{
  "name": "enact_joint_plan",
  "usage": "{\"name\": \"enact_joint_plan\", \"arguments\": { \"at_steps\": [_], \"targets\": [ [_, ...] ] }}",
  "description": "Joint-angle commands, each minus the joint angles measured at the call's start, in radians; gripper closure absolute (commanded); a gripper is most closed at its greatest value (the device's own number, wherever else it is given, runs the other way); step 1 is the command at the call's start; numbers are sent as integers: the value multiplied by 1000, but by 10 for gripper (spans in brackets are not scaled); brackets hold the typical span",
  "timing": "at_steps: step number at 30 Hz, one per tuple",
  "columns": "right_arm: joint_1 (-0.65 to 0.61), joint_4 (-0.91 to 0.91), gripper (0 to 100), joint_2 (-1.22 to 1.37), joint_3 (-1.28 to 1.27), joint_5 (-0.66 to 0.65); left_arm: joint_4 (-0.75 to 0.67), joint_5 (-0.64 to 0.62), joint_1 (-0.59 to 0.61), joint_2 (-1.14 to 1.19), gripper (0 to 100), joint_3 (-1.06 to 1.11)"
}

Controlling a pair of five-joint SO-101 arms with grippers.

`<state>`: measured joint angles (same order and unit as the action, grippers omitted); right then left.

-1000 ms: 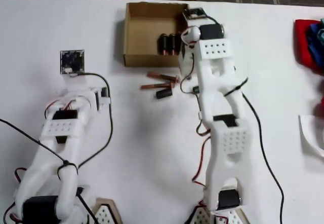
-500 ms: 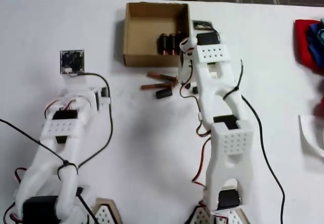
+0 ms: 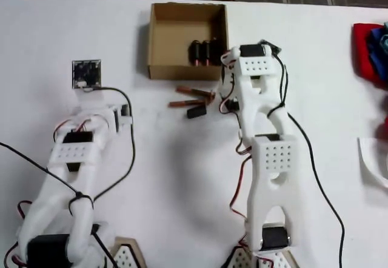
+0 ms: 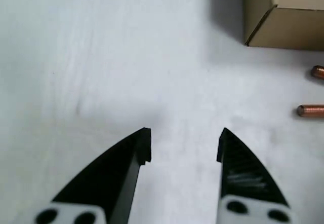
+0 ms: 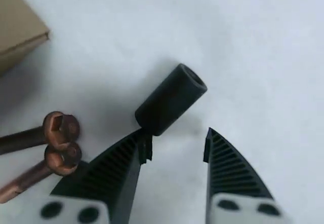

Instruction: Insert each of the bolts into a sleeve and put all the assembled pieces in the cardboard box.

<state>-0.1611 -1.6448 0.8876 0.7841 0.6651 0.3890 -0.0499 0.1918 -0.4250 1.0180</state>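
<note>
White tabletop with two arms side by side, their bases at the near edge. The left arm is folded at the near left; its gripper hangs over bare table with the jaws wide apart and nothing between them, well clear of the parts. The right arm stretches farther up the table; its gripper is likewise wide open and holds nothing, poised low over a black sleeve. The sleeve lies on its side on the table, one end touching the tip of one finger and its body ahead of the gap rather than inside it. Just beside that finger are the heads of two copper bolts, lying loose on the table side by side with their shafts bare. Beyond these parts stands the cardboard box, open at the top, with a small cluster of dark assembled pieces toward its near right corner; their exact count cannot be told. By this layout the task is partly done: some pieces are boxed, while the two loose bolts are not yet sleeved or boxed. At the far right edge lies a red cloth.
</note>
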Motion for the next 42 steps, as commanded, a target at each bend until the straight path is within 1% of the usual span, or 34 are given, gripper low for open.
{"name": "enact_joint_plan", "arguments": {
  "at_steps": [1, 7, 13, 16, 24, 33, 34, 38, 42],
  "targets": [
    [19, -12, 837, 1, 74, 11, -15, 8, -5, -5, 771, -7],
    [21, -31, 837, -5, 86, 11, -15, 8, -5, -5, 771, -7],
    [50, -24, 837, -4, 86, 12, -15, 8, -6, -5, 771, -7],
    [59, -22, 837, 1, 123, 44, -15, 8, -8, -5, 771, -7],
    [59, -18, 837, 5, 264, 48, -15, 8, -8, -5, 771, -7],
    [62, -19, 837, 74, 264, 55, -15, 8, -8, -5, 771, -7],
    [62, -19, 837, 87, 265, 64, -15, 8, -8, -5, 771, -7],
    [79, -15, 837, 120, 265, 167, -15, 8, -8, -5, 771, -7],
    [91, 12, 837, 143, 267, 184, -15, 8, -8, -5, 771, -7]
  ]
}}
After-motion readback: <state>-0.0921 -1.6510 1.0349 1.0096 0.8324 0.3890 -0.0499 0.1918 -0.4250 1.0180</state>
